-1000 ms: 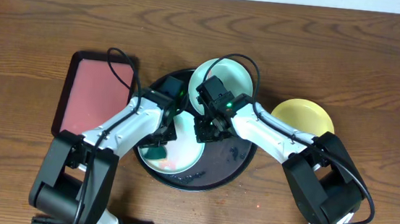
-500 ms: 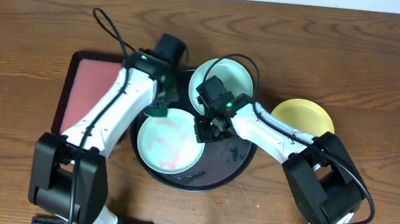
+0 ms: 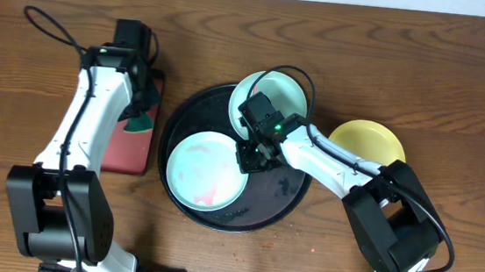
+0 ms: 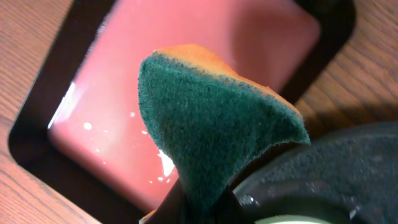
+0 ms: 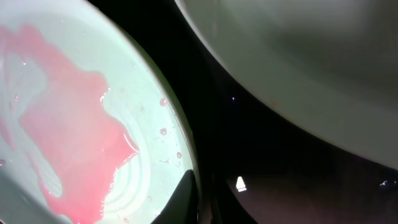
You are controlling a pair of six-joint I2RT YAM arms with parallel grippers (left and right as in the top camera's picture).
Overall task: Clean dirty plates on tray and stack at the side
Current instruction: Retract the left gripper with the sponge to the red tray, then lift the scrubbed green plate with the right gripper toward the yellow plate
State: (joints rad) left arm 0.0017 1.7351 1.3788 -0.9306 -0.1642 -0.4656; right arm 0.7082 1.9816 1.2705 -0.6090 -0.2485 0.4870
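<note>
Mint-pale plastic, round and shallow, the smeared plate (image 3: 207,170) lies flat inside the black tray (image 3: 281,197), just to the left of the right claw (image 3: 249,161). A thin, watery red film spreads across its smooth bowl in an uneven blotch, with small beads of liquid towards the rim. One dark finger (image 5: 185,198) of this claw rests at the plate's right rim. The other finger is hidden, so I cannot tell whether the claw is gripping or merely touching.

Beyond the right claw sits the second mint plate (image 3: 269,103), clean-looking and matte, overlapping the tray's far rim. The tray is glossy black with a raised lip and is speckled with wet spots beside the claw. The yellow plate (image 3: 367,142) rests on the bare wood-grain surface (image 3: 408,54), well to the right of the claw and outside the tray.

The left claw (image 3: 144,110) hangs well apart from the plates, above the red tray (image 3: 127,148), a glossy rectangle with rounded corners and a dark border. It is pinched tight on a sponge (image 4: 211,124). The sponge has a coarse, fibrous green scouring face backed by an orange foam layer, and it is squeezed into a peaked fold above the fingers.
</note>
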